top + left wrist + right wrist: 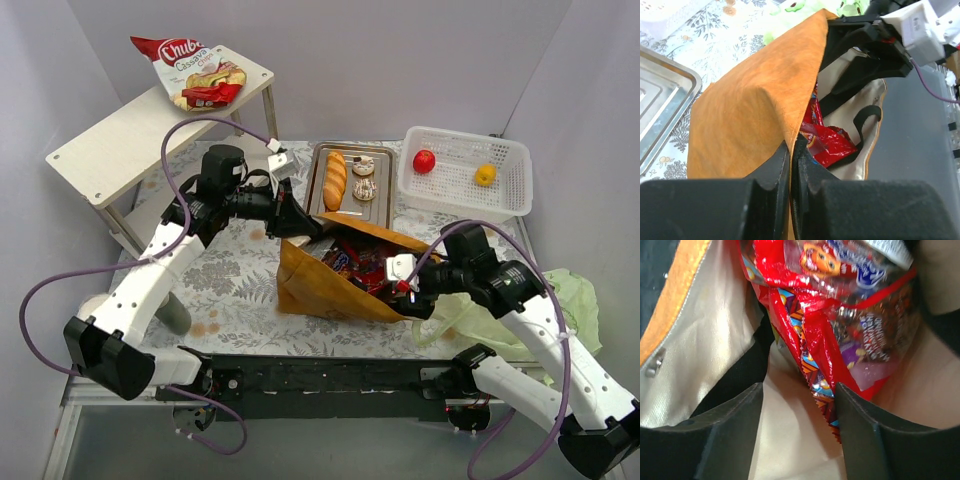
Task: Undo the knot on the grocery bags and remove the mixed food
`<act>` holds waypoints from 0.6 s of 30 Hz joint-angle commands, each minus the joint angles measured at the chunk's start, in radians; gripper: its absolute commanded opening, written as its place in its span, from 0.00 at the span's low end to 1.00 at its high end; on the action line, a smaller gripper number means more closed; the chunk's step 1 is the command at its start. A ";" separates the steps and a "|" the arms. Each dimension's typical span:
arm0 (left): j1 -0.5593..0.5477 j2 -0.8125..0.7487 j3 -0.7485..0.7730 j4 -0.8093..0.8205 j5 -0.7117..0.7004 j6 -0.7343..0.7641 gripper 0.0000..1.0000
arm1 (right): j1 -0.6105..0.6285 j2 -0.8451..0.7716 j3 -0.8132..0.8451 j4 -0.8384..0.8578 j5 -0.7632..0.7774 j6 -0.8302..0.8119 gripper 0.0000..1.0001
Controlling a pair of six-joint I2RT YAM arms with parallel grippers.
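Left gripper point(791, 150) is clamped tight on the rim of the mustard tote point(318, 288), holding its mouth open mid-table. The red snack packets point(825, 340) are heaped inside, and the right gripper point(800, 407) is poked in among them — jaws spread fairly wide, one packet's crimped edge between them, nothing pinched yet. Looks like the take-out step, since the baguette point(335, 180) and donuts point(363, 166) are on the tray point(385, 205) and the apple point(424, 161) is in the basket point(465, 203) — next I'd say the right jaws need to close on that edge and lift clear of the lining.
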State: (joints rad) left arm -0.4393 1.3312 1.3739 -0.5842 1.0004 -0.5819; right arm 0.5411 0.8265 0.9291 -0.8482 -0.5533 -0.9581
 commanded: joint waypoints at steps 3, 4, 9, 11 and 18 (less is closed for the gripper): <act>-0.007 -0.052 -0.030 0.147 0.012 0.082 0.00 | 0.010 0.032 -0.003 0.021 0.060 0.056 0.65; -0.010 -0.040 -0.026 0.147 0.009 0.082 0.00 | 0.014 0.066 0.016 0.044 0.056 0.055 0.65; -0.026 -0.021 -0.019 0.162 -0.008 0.073 0.00 | 0.117 0.152 0.082 0.044 0.157 -0.103 0.68; -0.026 -0.020 -0.027 0.178 -0.013 0.063 0.00 | 0.169 0.160 0.070 0.063 0.208 -0.194 0.70; -0.026 -0.012 -0.047 0.182 -0.022 0.077 0.00 | 0.309 0.157 -0.111 0.355 0.547 -0.315 0.69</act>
State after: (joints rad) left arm -0.4557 1.3384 1.3228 -0.4694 0.9489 -0.5232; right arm 0.7937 0.9863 0.9016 -0.7139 -0.2607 -1.1709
